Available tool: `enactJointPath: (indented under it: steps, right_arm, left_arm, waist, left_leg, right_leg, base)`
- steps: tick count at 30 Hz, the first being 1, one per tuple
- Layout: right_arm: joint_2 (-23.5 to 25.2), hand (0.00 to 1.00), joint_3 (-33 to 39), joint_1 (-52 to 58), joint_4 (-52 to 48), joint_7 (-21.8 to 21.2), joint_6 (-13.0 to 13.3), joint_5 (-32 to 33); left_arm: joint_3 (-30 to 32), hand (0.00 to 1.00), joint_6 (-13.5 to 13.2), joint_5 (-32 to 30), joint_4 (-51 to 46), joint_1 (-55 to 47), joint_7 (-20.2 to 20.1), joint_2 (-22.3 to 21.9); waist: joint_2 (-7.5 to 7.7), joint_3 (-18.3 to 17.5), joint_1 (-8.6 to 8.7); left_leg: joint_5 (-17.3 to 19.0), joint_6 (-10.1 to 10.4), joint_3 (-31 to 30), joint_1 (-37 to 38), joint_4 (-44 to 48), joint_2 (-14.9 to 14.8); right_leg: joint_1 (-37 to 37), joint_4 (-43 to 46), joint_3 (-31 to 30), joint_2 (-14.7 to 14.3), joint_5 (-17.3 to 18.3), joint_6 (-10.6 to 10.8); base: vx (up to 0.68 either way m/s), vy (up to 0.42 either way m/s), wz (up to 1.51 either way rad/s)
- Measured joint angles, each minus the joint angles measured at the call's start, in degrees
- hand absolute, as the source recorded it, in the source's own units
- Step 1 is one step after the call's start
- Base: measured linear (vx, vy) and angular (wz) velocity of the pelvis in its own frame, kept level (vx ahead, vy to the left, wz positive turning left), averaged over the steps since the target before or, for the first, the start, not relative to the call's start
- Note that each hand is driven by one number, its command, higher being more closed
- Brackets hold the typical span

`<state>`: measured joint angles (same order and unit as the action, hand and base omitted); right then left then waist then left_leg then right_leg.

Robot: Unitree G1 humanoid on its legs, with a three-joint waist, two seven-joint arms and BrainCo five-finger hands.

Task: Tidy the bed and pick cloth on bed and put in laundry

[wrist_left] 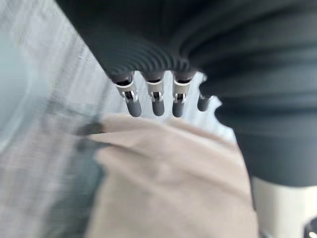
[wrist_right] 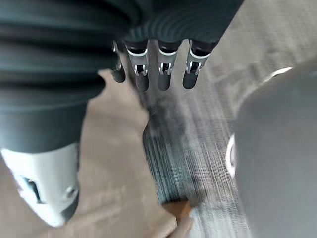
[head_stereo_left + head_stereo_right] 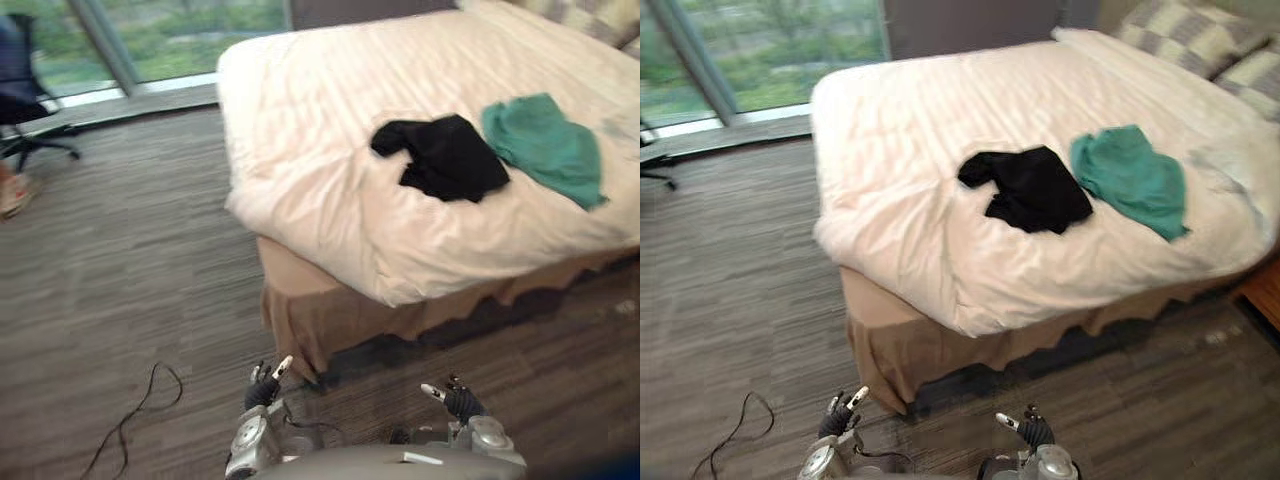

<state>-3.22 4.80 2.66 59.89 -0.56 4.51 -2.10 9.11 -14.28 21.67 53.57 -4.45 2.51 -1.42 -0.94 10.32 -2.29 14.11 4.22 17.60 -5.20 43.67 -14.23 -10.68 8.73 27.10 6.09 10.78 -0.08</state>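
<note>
Left hand point(image 3: 264, 388): low over the grey-brown striped floor point(image 3: 130, 250), just short of the bed's near corner. Its fingers point(image 1: 157, 101) are straight and apart, holding nothing.
Right hand point(image 3: 460, 402): low on the other side, at the same height. Its fingers point(image 2: 166, 74) are straight and spread, and it is empty.
Black crumpled cloth point(image 3: 445, 158): lies on the cream quilted bed point(image 3: 320, 130), well apart from both hands, ahead and up past the tan bed skirt point(image 3: 330, 320). Its long axis slants from a sleeve-like end on the far left to a bulkier end on the near right.
Teal-green crumpled cloth point(image 3: 545, 148): lies on the bed just right of the black one; I cannot tell whether they touch. Its long axis runs from far to near-right, its tail pointing at the bed's side edge.
Nearer hand: the right. The black cloth sits almost straight ahead of it, with the teal further right again.
Reach, as a judgement: neither cloth is within reach from here, so the robot needs to close on the bed's long side first.
Bed state: the cover is rumpled towards the near corner, with checked grey-and-white pillows point(image 3: 1180, 35) at the head.
Laundry container: I cannot tell where it stands.
</note>
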Motion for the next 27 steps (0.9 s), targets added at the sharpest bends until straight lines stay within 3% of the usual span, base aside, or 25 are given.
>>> enactJointPath:
  steps: [1,2,3,5,7,9,15,16,17,18,19,20,21,24,27]
  right_arm:
    - [-0.1,0.0,-0.1,0.0,-0.1,0.0,-0.2,-0.6]
    - [-0.7,0.0,-0.2,-0.1,-0.1,0.0,-0.5,-1.5]
    - [-0.8,0.0,-0.2,-0.3,0.2,0.1,-0.8,-1.6]
    - [-0.1,0.0,0.9,-0.9,1.0,0.3,-1.1,-1.6]
    - [1.1,0.0,1.5,-1.2,2.0,0.3,-1.0,-1.5]
    - [1.3,0.0,1.5,-1.1,2.0,0.4,-0.6,-1.5]
    - [1.1,0.0,1.7,-0.7,2.4,0.7,1.9,-1.4]
    - [1.2,0.0,1.7,-0.7,2.3,0.7,2.5,-1.4]
    - [1.1,0.0,1.8,-0.8,2.3,0.8,3.5,-1.4]
    - [0.9,0.0,2.1,-0.8,2.2,0.7,4.5,-1.4]
    - [0.9,0.0,2.3,-0.8,1.9,0.7,5.3,-1.4]
    - [1.1,0.0,2.2,-0.8,1.9,0.6,6.4,-1.5]
    - [1.2,0.0,2.1,-0.8,1.9,0.5,6.9,-1.5]
    - [1.4,0.0,1.6,-0.6,2.0,-0.5,8.6,-1.4]
    - [1.6,0.0,1.5,-0.4,2.9,-1.6,9.6,-1.3]
  left_arm:
    - [-0.1,0.0,0.0,-0.2,-0.1,0.0,0.0,-0.1]
    - [-0.2,0.0,0.1,-0.3,0.3,-0.2,0.1,-0.3]
    - [-0.9,0.0,0.2,-0.4,1.4,-0.2,0.2,0.0]
    - [-4.2,0.0,1.0,-0.3,3.3,0.3,0.3,1.9]
    - [-4.6,0.0,1.9,-0.7,4.4,1.0,0.0,3.6]
    - [-5.0,0.0,3.2,-1.2,5.4,1.0,-0.6,4.3]
    - [-7.8,0.0,6.3,-3.4,6.3,1.3,-2.7,5.5]
    - [-8.4,0.0,6.3,-3.4,6.4,1.2,-2.7,5.9]
    - [-9.4,0.0,6.7,-3.4,6.6,1.3,-2.8,6.4]
    - [-10.1,0.0,7.0,-3.4,7.4,1.5,-2.8,6.5]
    - [-11.2,0.0,7.4,-3.4,7.8,1.9,-2.8,6.7]
    - [-12.0,0.0,7.9,-3.3,8.5,2.1,-2.6,7.4]
    - [-12.2,0.0,8.2,-3.2,8.5,2.0,-2.4,7.7]
    - [-13.5,0.0,9.0,-3.0,8.7,2.5,-2.0,9.2]
    - [-12.9,0.0,9.2,-1.9,9.1,2.5,-0.7,10.0]
  waist:
    - [-0.24,-0.1,-0.15]
    - [-1.31,-0.3,-0.02]
    - [-1.25,-0.7,0.05]
    - [0.02,-1.5,1.49]
    - [2.32,-1.4,1.18]
    - [2.33,-1.4,1.5]
    - [2.05,-1.3,2.39]
    - [2.23,-1.1,2.6]
    - [2.42,-0.9,3.05]
    - [2.27,-0.5,3.43]
    - [2.04,-0.1,3.64]
    - [2.81,-0.1,4.15]
    - [2.98,-0.1,4.34]
    - [3.55,0.2,4.6]
    - [5.03,0.3,4.54]
  left_leg:
    - [-0.7,-0.3,1.5,-0.1,-3.5,-0.2]
    - [-5.6,-1.6,3.1,-0.4,-12.5,0.2]
    - [-5.1,-1.8,3.3,0.7,-16.1,1.5]
    - [-6.2,-1.8,3.1,5.8,-31.5,5.8]
    - [-10.9,-2.2,2.8,8.0,-38.5,8.8]
    - [-13.0,-2.3,2.2,10.6,-43.2,10.1]
    - [-16.4,-2.1,0.5,13.3,-49.3,11.3]
    - [-16.4,-2.1,0.4,13.4,-49.3,11.5]
    - [-16.3,-2.2,0.1,13.7,-49.6,11.8]
    - [-15.7,-2.4,-0.2,13.9,-49.6,11.4]
    - [-15.4,-2.5,-0.4,14.2,-49.6,11.2]
    - [-14.8,-2.2,-1.3,14.5,-49.6,11.2]
    - [-14.9,-2.2,-1.6,14.5,-49.7,11.2]
    - [-14.9,-2.2,-2.6,14.0,-49.7,11.1]
    - [-15.2,-2.1,-2.5,13.1,-49.8,11.5]
  right_leg:
    - [-0.4,-0.8,0.5,0.1,0.0,0.3]
    - [-1.0,-1.3,0.5,-0.4,-0.3,1.4]
    - [-0.9,-1.8,0.3,-0.4,-0.6,2.3]
    - [0.3,-2.9,0.7,0.5,-1.4,3.5]
    - [0.2,-3.6,1.2,2.0,-1.6,3.7]
    - [-0.8,-3.8,1.3,2.3,-1.6,3.8]
    - [-1.7,-3.3,1.6,2.5,-1.7,4.8]
    - [-1.4,-1.8,1.8,3.0,-1.0,5.8]
    - [0.0,2.6,1.8,4.4,0.1,7.6]
    - [1.5,7.2,1.6,5.2,0.3,7.8]
    - [3.1,12.0,0.7,6.1,0.3,7.7]
    - [5.6,17.6,-1.7,7.1,0.5,6.8]
    - [6.5,18.6,-2.8,7.2,0.3,6.0]
    - [5.2,14.2,-6.4,5.1,-0.3,5.0]
    - [1.8,5.6,-7.5,3.6,-0.7,4.8]
  base:
    - [0.15,0.013,0.11]
    - [0.19,0.063,0.14]
    - [0.24,0.106,0.44]
    - [0.19,0.136,0.59]
    - [0.08,0.058,0.34]
    - [0.08,0.013,0.27]
    - [0.01,-0.022,0.19]
    - [-0.03,-0.006,0.15]
    - [-0.04,0.024,0.14]
    - [-0.08,0.066,0.16]
    - [-0.1,0.066,0.19]
    - [-0.08,0.047,0.17]
    - [-0.05,0.012,0.2]
    - [-0.01,0.004,0.13]
    - [0.0,-0.009,-0.03]
